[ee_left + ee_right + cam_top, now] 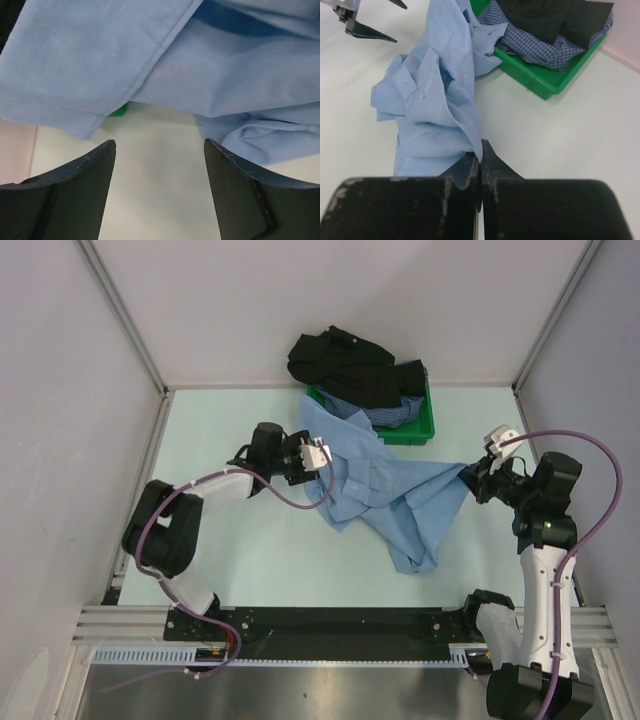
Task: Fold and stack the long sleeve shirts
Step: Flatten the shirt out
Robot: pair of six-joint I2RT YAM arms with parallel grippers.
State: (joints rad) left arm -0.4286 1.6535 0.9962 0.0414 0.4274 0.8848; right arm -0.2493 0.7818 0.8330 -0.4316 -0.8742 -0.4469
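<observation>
- Right pincer [481,150] clamped tight on blue shirt [385,490] near right edge of bench [270,560].
- Left pincer [160,145] wide apart, empty, beside it.
- Far edge: tray [420,430] holds black shirt [345,365], checked shirt [540,45].

The black shirt [345,365] buries most of the checked shirt [395,415]; the blue shirt [385,485] hides the tray's [412,436] near-left corner from me.

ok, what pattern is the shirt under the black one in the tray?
Fine dark-blue check. The checked shirt shows best in the right wrist view.
</observation>
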